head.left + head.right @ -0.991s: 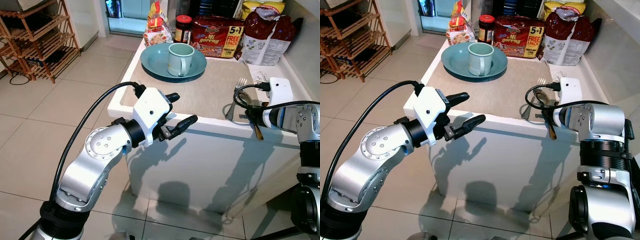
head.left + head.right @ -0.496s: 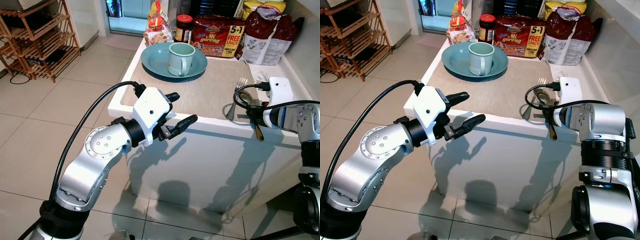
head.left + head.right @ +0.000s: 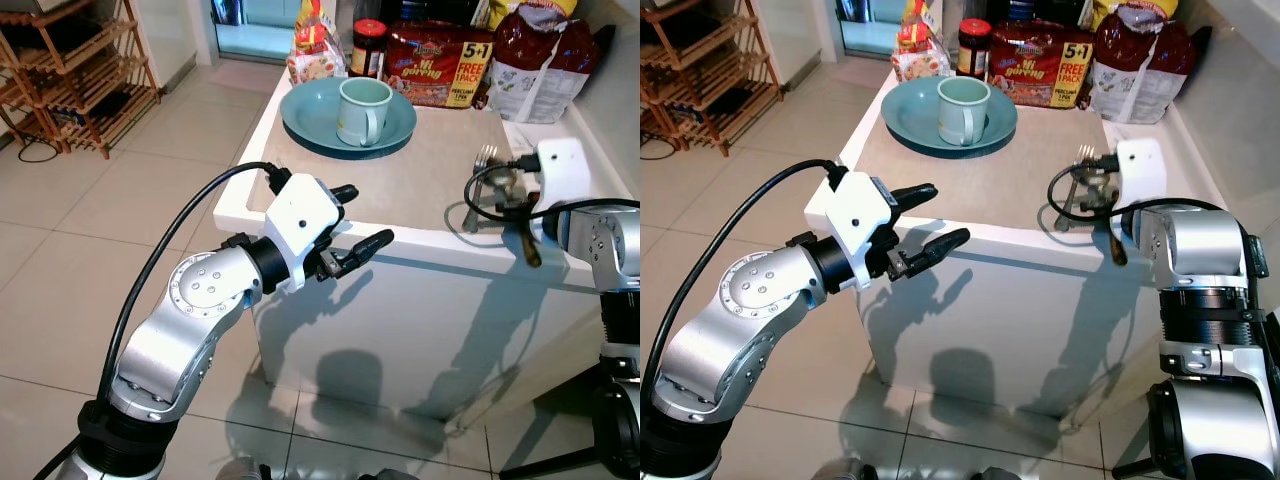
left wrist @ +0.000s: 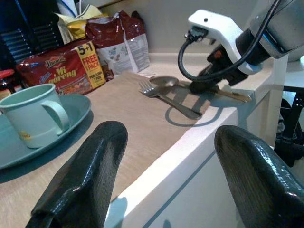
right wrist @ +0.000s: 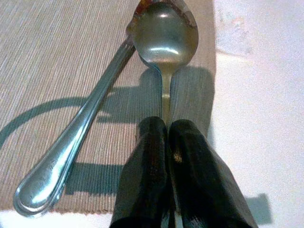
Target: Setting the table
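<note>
One plate, one mug, one fork and one spoon are counted on the counter. One jar and four food packets are seen at upper centre, and one wooden rack at upper left.

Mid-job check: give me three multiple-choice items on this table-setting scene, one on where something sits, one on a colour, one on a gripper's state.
1. Where does the pale green mug stand?
A. on the round teal plate
B. on the tiled floor
C. on the wooden rack

2. What colour is the lid of the dark jar at the table's far edge?
A. white
B. red
C. yellow

3. How is the right gripper?
A. wide open above the plate
B. shut on the fork
C. shut on the steel spoon's handle

Answers:
1 A: the pale green mug stands inside the round teal plate.
2 B: the dark jar carries a red lid.
3 C: the right gripper has its fingers pressed together around the handle of the steel spoon, while the steel fork lies free beside it on the beige placemat.
</note>
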